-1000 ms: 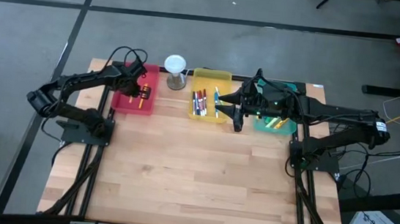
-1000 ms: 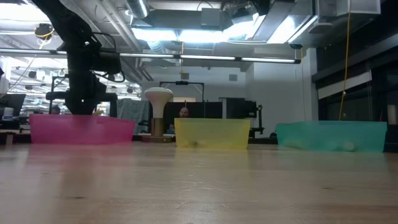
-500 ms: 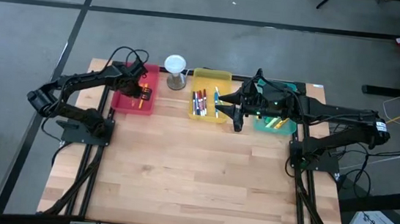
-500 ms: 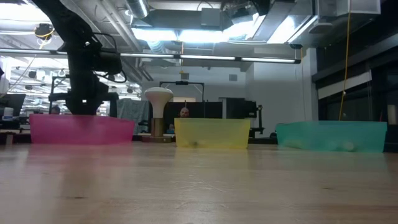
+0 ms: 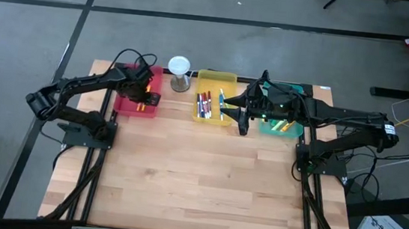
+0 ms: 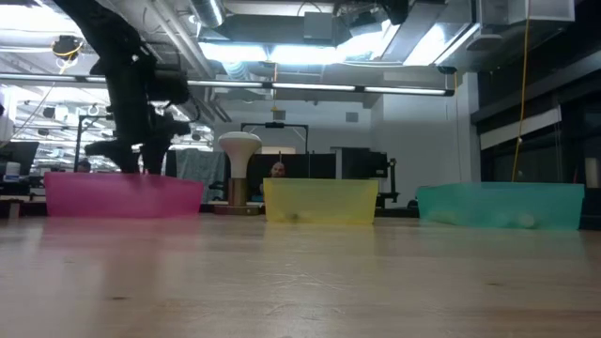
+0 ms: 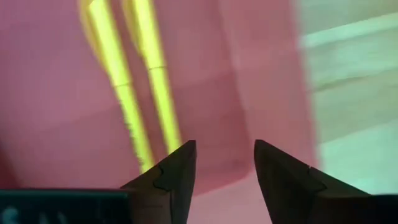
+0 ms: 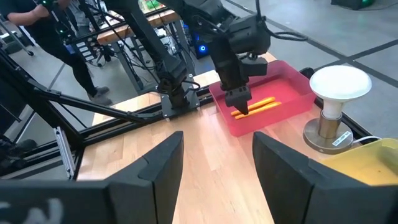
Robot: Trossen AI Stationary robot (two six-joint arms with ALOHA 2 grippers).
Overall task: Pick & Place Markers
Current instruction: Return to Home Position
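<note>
Overall, your table (image 5: 205,190) carries its load along the back edge, and no pen shows on the open wood in front.

Left arm (image 5: 79,91) reaches from the left edge toward the back left corner. Right arm (image 5: 340,116) stretches from the right edge across the back and waits there.

Three trays sit in a row along the back edge. The red tray (image 5: 124,107) is nearest the left corner, the yellow tray (image 5: 216,76) is in the middle and the teal tray (image 5: 301,88) is toward the right corner. The hourglass-like object (image 5: 180,73) stands between red and yellow.

Left gripper (image 5: 145,88) hangs over the red tray, fingers parted with nothing between them. Right gripper (image 5: 241,122) sits between the yellow and teal trays, fingers likewise spread and empty.

The markers (image 5: 204,103) are spread over all three trays:
- Red tray: two yellow ones lie side by side on the floor, just ahead of your left fingertips.
- Yellow tray: red/white and blue ones.
- Teal tray: a few yellowish and green ones, partly hidden under the right arm, so you cannot count them.

As a judgement, the work looks still underway. Both grippers are empty and every visible pen is binned. What comes next is closing the left gripper on a yellow marker in the red tray. Whether the teal tray needs more sorting, you cannot tell.
</note>
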